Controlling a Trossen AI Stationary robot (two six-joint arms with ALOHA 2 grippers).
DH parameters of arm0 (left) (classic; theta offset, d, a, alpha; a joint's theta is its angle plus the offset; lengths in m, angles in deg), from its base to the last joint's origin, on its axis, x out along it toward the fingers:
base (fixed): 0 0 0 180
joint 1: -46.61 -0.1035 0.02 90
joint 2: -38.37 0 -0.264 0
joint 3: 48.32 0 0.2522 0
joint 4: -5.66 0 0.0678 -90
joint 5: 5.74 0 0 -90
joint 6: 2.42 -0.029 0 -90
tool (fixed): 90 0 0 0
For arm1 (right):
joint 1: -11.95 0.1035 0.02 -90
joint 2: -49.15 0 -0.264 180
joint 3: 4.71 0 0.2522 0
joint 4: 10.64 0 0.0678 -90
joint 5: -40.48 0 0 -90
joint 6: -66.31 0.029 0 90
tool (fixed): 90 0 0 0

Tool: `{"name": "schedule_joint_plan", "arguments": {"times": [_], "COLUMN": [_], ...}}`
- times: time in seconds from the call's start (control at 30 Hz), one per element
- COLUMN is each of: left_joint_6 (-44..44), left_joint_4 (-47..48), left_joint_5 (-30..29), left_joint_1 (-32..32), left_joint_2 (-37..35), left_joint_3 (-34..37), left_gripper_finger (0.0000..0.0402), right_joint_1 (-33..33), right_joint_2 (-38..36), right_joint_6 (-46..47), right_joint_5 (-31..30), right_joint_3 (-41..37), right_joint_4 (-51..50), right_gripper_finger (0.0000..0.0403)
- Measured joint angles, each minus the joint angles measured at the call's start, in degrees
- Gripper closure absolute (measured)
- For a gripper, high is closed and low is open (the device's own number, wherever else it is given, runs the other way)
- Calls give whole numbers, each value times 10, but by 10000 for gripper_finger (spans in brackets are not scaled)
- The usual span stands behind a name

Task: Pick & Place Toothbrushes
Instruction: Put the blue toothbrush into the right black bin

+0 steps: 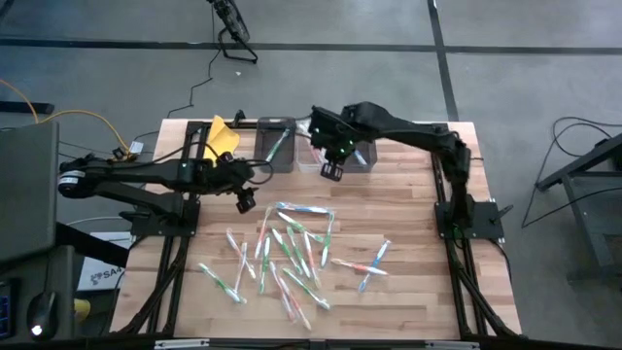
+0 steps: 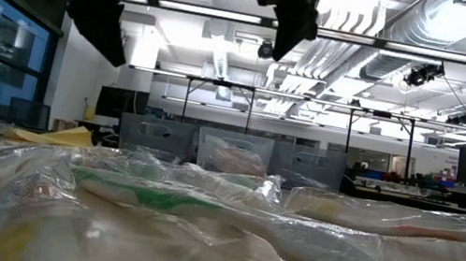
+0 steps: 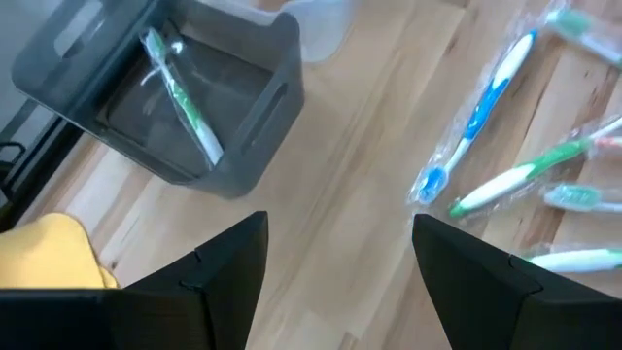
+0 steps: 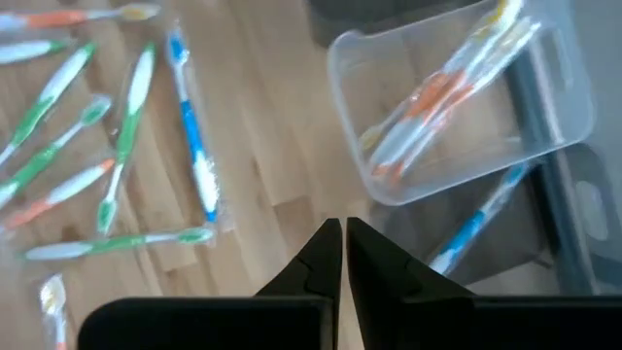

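From above, the toothbrushes lie scattered in clear wrappers over the middle of the table, with three bins in a row at its far edge. The left gripper hangs near the pile's far-left corner, just in front of the grey bin; its wrist view shows the fingers spread wide and empty over bare wood, and one green brush lying in that bin, beside the yellow cloth. The right gripper hovers in front of the clear bin; its wrist view shows the tips pressed together, holding nothing, above the clear bin with several orange brushes and a neighbouring bin with a blue brush. The low view adds only wrapped brushes close up, a green one nearest, with both arms raised above them.
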Motion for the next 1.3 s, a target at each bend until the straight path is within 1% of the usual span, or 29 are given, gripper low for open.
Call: {"name": "schedule_joint_plan", "arguments": {"times": [0.07,0.17,0.3,0.4,0.57,0.73,0.8,0.9,1.03,1.1,1.2,1.3], "left_joint_6": [0,0,0,0,0,0,0,0,4,4,4,4], "left_joint_4": [-6,-16,-21,-31,-33,-32,-32,-32,-32,-32,-36,-39], "left_joint_5": [0,0,0,-1,-1,-1,-1,0,-1,0,0,-1], "left_joint_1": [0,0,0,0,0,0,0,0,0,0,0,0], "left_joint_2": [-12,-23,-24,-24,-24,-24,-24,-24,-24,-24,-23,-23], "left_joint_3": [5,10,10,10,10,10,10,10,10,10,10,10], "left_gripper_finger": [151,151,151,151,151,151,151,151,151,151,151,151], "right_joint_1": [9,25,49,72,104,122,125,127,128,132,140,149], "right_joint_2": [-34,-94,-167,-208,-249,-255,-255,-255,-254,-243,-212,-175], "right_joint_6": [8,15,30,33,57,71,72,41,28,14,-4,-35], "right_joint_5": [-3,-18,-25,-24,-25,-24,-15,18,56,64,39,19], "right_joint_3": [-65,-178,-312,-390,-487,-541,-557,-581,-605,-613,-614,-614], "right_joint_4": [32,108,205,243,283,302,322,373,470,504,531,574], "right_gripper_finger": [389,389,389,389,389,387,376,337,264,231,200,188]}}
